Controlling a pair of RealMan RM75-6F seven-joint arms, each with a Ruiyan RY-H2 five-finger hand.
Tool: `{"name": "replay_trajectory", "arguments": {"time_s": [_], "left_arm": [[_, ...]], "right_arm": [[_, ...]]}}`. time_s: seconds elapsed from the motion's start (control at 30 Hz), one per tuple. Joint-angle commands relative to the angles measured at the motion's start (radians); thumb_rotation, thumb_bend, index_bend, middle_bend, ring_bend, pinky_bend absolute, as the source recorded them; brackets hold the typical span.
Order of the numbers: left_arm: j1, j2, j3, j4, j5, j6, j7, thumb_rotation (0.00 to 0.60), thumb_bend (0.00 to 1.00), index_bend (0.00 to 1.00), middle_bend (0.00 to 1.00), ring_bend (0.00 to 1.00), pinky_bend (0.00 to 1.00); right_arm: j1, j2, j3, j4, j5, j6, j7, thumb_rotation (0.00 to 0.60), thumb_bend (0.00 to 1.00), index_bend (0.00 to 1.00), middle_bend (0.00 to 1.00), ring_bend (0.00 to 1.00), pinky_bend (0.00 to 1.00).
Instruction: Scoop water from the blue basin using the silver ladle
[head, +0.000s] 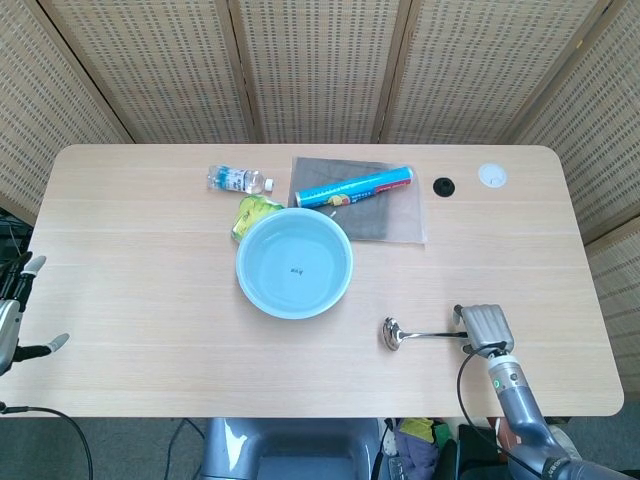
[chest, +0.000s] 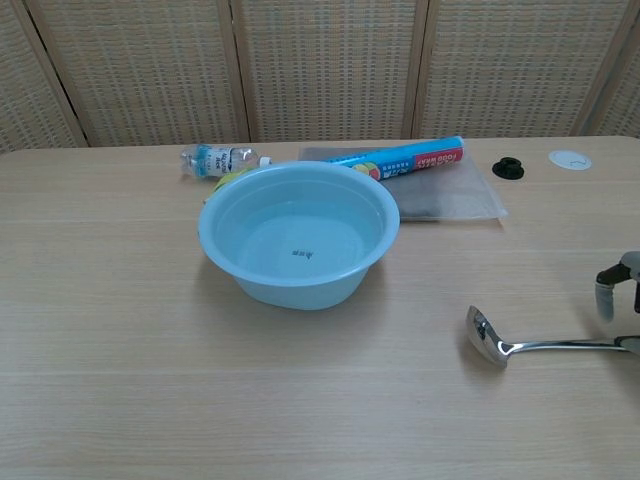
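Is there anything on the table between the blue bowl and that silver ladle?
No, only bare tabletop lies between the blue basin and the ladle. The head view shows this from above, and the chest view agrees.

Both views bright, even, diffuse light, no hard shadows. Soft shadow under the near side of the blue basin in chest view. Small specular highlights on the silver ladle bowl; mild sheen on the table but no blown-out glare. Focus sharp across both frames, no motion blur. Head view shows slight wide-angle bend: table edges and the far wicker screens splay outward at the corners. Chest view crops the right edge.
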Motion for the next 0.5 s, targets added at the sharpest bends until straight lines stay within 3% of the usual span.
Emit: {"name": "replay_trajectory", "arguments": {"time_s": [0.03,0.5], "left_arm": [[0.0,0.0,-0.001,0.001,-0.003,-0.001,-0.002,0.6,0.0,0.0,0.0,0.0,0.0],[-0.003,0.002,0.0,0.003,-0.008,-0.007,-0.005,0.6,0.0,0.0,0.0,0.0,0.0]], "right_arm": [[0.004,-0.016,-0.002,0.023,0.0,0.008,-0.012,0.6,0.31,0.47,0.97,1.0,1.0],[-0.018,-0.048,-0.043,0.107,-0.066,0.067,-0.003,0.6,0.31,0.47,0.97,1.0,1.0]]}}
